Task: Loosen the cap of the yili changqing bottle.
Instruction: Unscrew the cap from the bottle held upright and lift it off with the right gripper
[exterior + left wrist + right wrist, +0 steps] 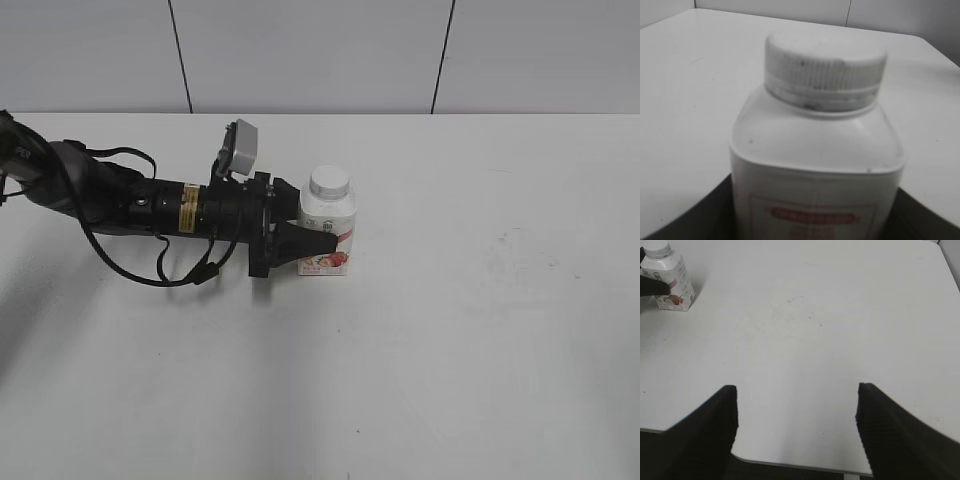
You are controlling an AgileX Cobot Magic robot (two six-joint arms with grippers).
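The yili changqing bottle [330, 212], white with a pink-red strawberry label, stands upright on the white table [480, 330]. Its ribbed white cap [329, 181] sits on the neck. My left gripper [323, 235] reaches in from the left, lying level, and is shut on the bottle's body below the shoulders. The left wrist view shows the cap [825, 67] close up, with dark fingers [695, 217] on both sides of the bottle [815, 165]. My right gripper [797, 390] hovers open over the table's near edge, far from the bottle [674, 282], with nothing in it.
The left arm [150, 205] with its cables lies low across the left of the table. A grey wall [320, 50] stands behind the table's far edge. Faint scuffs mark the tabletop [800, 310].
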